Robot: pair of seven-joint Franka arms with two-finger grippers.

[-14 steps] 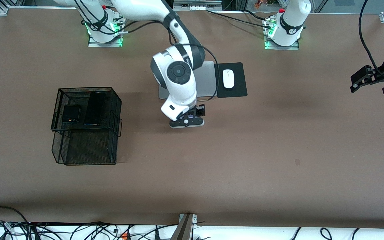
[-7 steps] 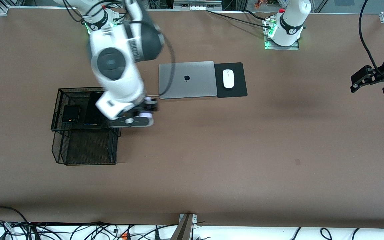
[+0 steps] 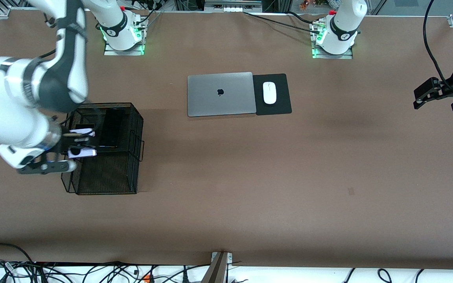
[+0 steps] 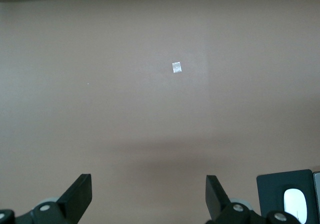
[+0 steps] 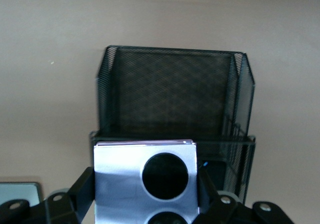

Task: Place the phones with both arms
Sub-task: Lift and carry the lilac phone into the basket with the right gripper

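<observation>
My right gripper (image 3: 79, 143) is shut on the small square lilac-white phone (image 3: 83, 153) and holds it over the black wire basket (image 3: 136, 118), at the edge toward the right arm's end. In the right wrist view the lilac-white phone (image 5: 145, 181) with its black circles sits between the fingers (image 5: 84, 186), with the basket (image 5: 170, 89) just ahead. The long slim black slab (image 3: 111, 125) lies on the basket's upper tier. The small black folded phone (image 3: 84, 127) beside it is mostly hidden by the gripper. My left gripper (image 3: 427, 94) waits open and empty at the left arm's end; its view (image 4: 148, 194) shows bare table.
A closed grey laptop (image 3: 220, 93) lies mid-table near the bases, beside a white mouse (image 3: 269, 92) on a black pad (image 3: 279, 104). The mouse (image 4: 295, 204) also shows in the left wrist view. Cables run along the table's near edge.
My right arm has swung from the middle of the table to the basket, carrying the lilac-white phone. The laptop is now uncovered. The left arm has not moved.
</observation>
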